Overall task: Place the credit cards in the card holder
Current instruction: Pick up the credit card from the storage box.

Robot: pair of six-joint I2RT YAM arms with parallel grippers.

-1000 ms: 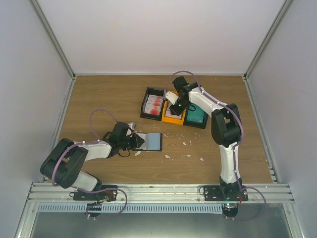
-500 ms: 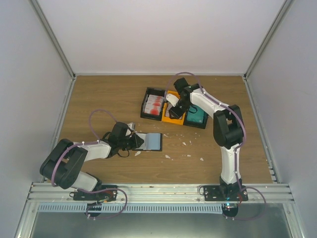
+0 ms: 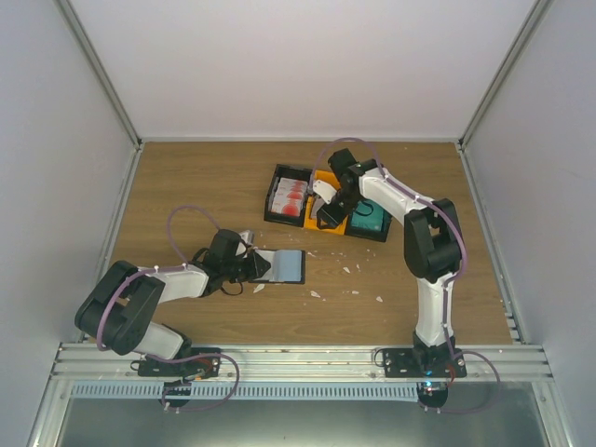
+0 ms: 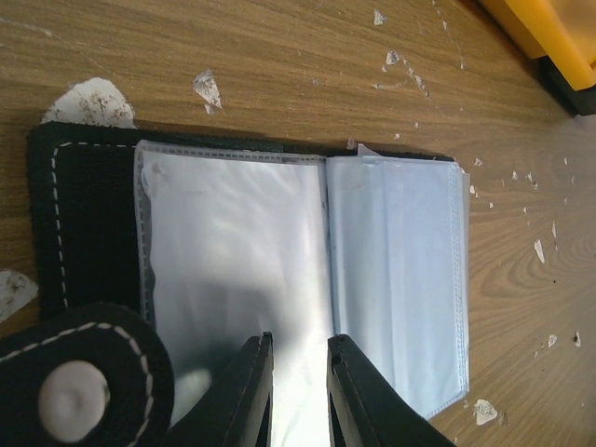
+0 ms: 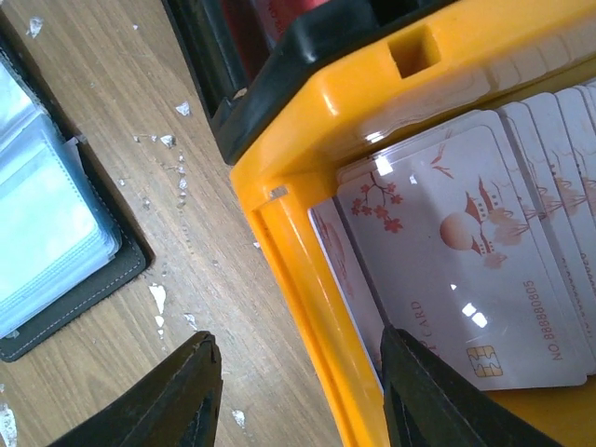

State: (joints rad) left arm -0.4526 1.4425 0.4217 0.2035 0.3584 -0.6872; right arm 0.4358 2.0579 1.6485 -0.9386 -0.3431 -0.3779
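Well, the card holder (image 3: 282, 265) is lying open on the table (image 3: 186, 186), long axis left-to-right, sleeves pointing right. The left gripper (image 4: 300, 349), fingers nearly together, is pressing on it. The right gripper (image 5: 298, 382), spread wide, is straddling the orange tray (image 5: 307, 149) of whitish credit cards (image 5: 466, 270), having slid nearer.

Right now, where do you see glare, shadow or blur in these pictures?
Left wrist: the clear sleeves of the card holder are washed out, with a grey shadow beside the left gripper. Right wrist: small bright glints on the front credit card; its print is readable. Top external: even light, soft small details.
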